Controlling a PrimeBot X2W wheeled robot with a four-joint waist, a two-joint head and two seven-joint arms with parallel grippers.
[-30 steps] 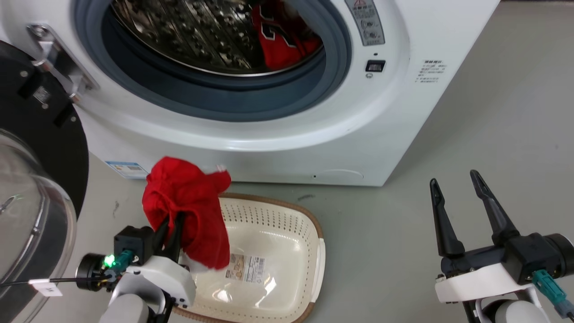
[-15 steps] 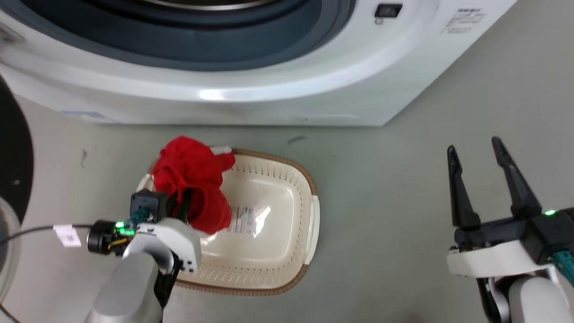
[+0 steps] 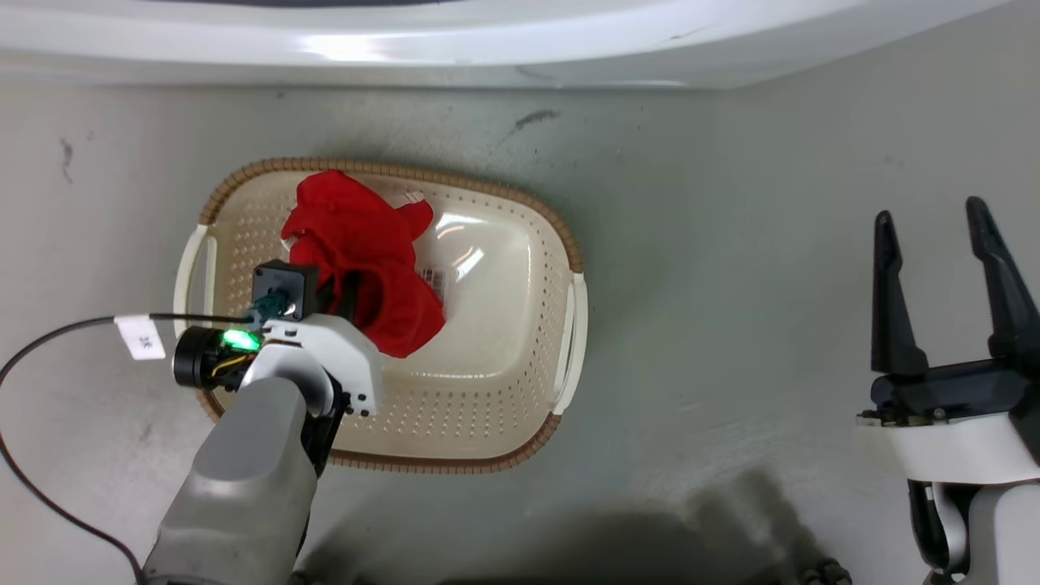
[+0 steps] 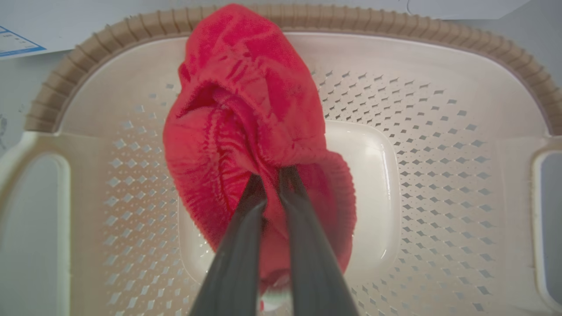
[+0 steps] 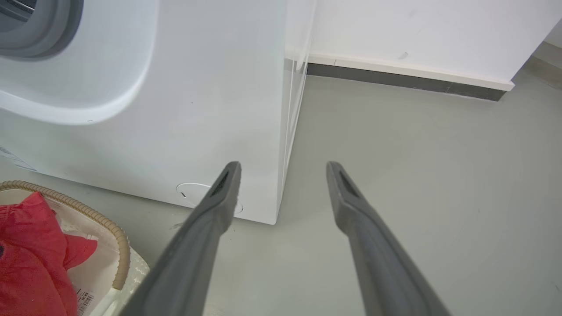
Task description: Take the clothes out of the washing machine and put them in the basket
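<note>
The floor (image 3: 731, 244) is smooth and grey-green, perhaps painted concrete, with a dark scuff mark (image 3: 532, 119). A white wall (image 5: 417, 30) meets it along a dark skirting strip (image 5: 395, 81). A soft shadow (image 3: 650, 528) lies at the near edge.

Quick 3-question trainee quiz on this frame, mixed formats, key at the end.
1. The left tool is shut on: A) nothing, B) the red garment, C) a bottle.
2. True or false: the right tool is open and empty.
3. Fill in: the red garment is held over the inside of the ____.
Key: 1 B; 2 true; 3 basket.
</note>
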